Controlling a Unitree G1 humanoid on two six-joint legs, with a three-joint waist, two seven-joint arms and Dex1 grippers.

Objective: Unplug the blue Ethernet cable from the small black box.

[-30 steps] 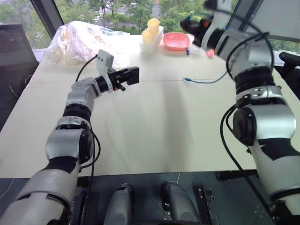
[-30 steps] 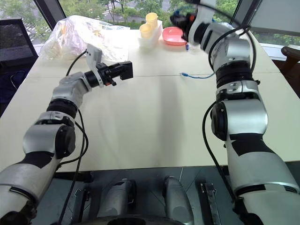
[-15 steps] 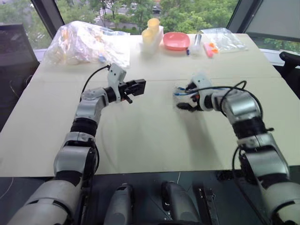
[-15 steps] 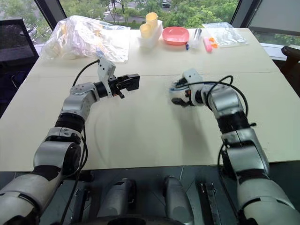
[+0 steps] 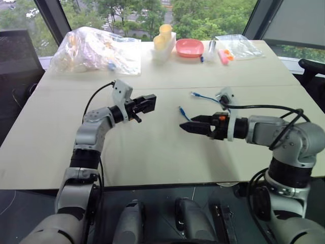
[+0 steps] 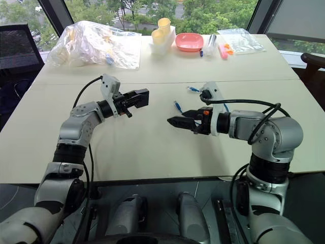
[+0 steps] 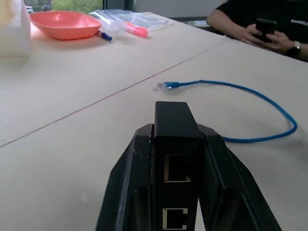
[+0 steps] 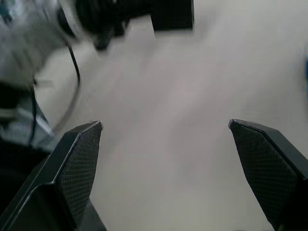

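- The small black box (image 7: 177,144) is held tight between the two fingers (image 7: 129,183) of the left gripper (image 5: 147,103), up above the tabletop (image 5: 152,152).
- Two empty ports are seen on the end of the box that faces the wrist camera.
- The blue Ethernet cable (image 7: 250,96) is not plugged into the box. It is lying loose on the tabletop, well apart from the box.
- One clear plug end (image 7: 162,86) of the cable is seen lying flat on the tabletop.
- The right gripper (image 5: 190,124) is held just above the tabletop, near the cable, and is pointed toward the left gripper.
- Its fingers (image 8: 79,163) are spread wide apart, and nothing is held between them.
- At the far side of the tabletop, a pink bowl (image 5: 190,48), some yellow cups (image 5: 163,33) and a big clear plastic bag (image 5: 94,48) are seen.
- A smaller clear bag (image 5: 236,44) with pens is lying beside the bowl.
- A person's hands (image 7: 269,38) with a phone are seen at the edge of the tabletop.
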